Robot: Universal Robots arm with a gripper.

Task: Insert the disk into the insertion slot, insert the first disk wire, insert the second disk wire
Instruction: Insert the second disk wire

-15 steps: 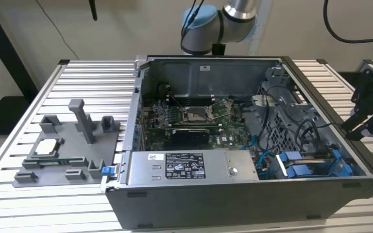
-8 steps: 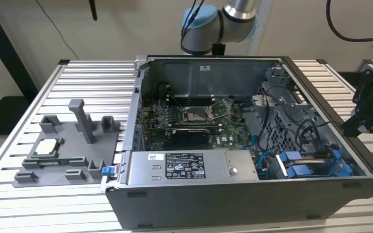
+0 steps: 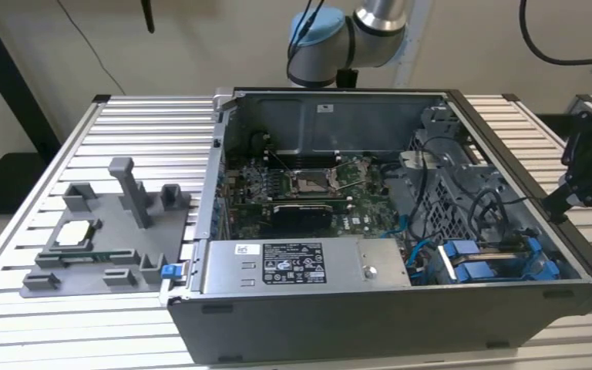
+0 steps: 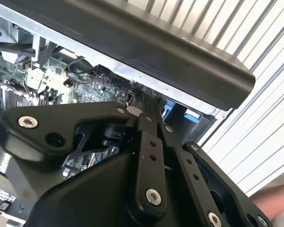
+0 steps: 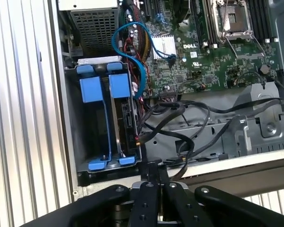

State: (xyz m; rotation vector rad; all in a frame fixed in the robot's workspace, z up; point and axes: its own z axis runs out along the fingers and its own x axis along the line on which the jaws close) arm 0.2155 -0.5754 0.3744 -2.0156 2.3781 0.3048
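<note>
black tool (image 5: 151, 169) with silver screws (image 4: 153, 197), silver-and-blue arm (image 3: 366, 31)

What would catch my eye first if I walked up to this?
Probably the open computer case lying on the slatted metal table, its green motherboard exposed. Next, the bright blue carriers in the grey metal bay at the case's corner, low on the exterior view's right. The black gripper hangs just outside the case wall beside that bay, shut on a thin black cable.

A black-and-white printed label (image 3: 294, 264), its fine print too small to read, lies on the silver metal power-supply box (image 3: 378, 266), a small white sticker (image 3: 324, 107) on the grey computer case's back wall (image 3: 378, 119), and white maker's lettering (image 5: 188, 47) on the green circuit board (image 5: 199, 75).
</note>
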